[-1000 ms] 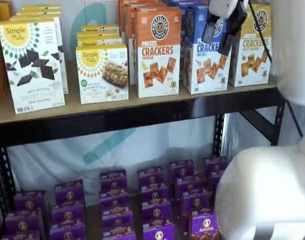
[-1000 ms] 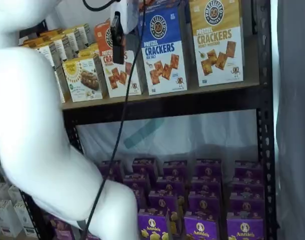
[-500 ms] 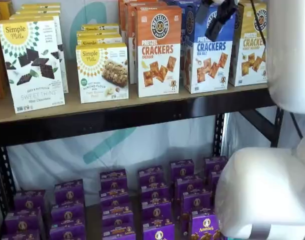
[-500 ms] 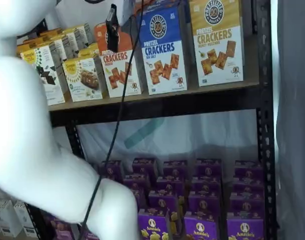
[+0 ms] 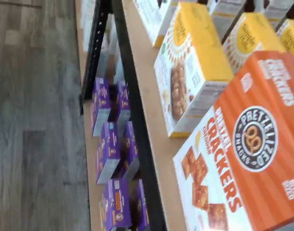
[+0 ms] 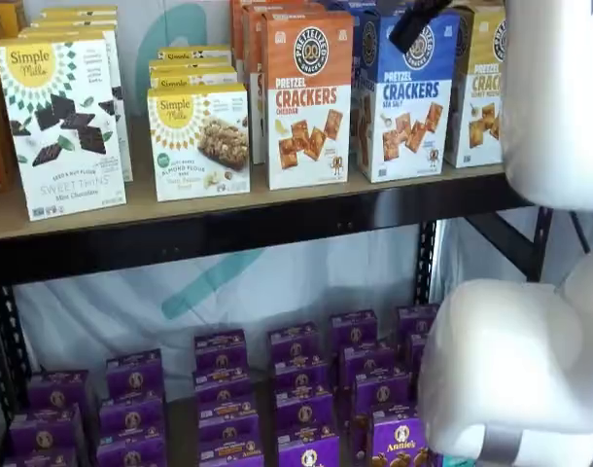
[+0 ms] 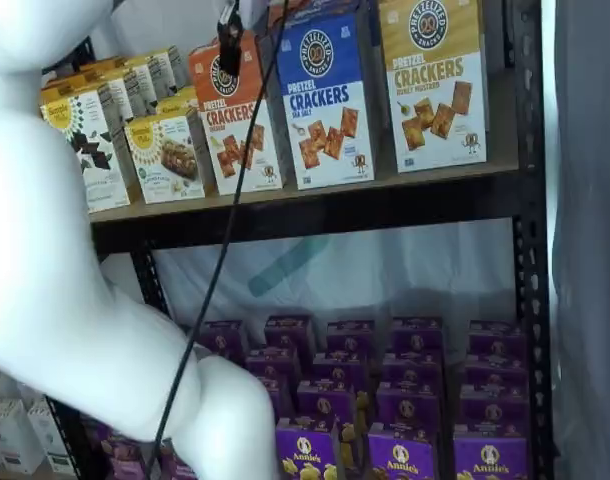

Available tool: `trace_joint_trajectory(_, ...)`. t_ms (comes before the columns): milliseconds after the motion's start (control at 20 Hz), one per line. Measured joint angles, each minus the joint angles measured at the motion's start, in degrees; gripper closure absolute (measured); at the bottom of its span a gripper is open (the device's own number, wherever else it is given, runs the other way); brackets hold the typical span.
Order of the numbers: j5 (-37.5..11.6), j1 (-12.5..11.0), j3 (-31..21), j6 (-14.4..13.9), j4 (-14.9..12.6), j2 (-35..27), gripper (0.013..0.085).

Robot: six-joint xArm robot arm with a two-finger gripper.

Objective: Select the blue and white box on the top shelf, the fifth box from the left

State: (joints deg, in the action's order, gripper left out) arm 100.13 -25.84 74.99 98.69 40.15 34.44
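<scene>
Blue and white box (image 6: 405, 97) upright on top shelf (image 6: 228, 229), just below and behind black fingers (image 6: 413, 24) at view's top edge; orange cheddar carton (image 6: 308, 97) beside it; fingers' gap unclear, cannot tell grip

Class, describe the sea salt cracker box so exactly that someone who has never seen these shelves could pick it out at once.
Look at the top shelf, the tan board with a black front beam. Among the tall pretzel cracker cartons standing there, the blue and white box is between an orange-topped carton and a yellow-topped carton. Only it has a blue top, with blue "CRACKERS SEA SALT" lettering.
</scene>
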Motion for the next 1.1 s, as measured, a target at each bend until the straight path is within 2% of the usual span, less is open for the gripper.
trace_joint_trajectory(350,0.5,-0.6,5.1,-0.1,1.0,-4.9,0.0130)
trace_joint_trajectory(1100,-2.1,2.1,12.0,-0.2,-2.0,-12.9,0.0130)
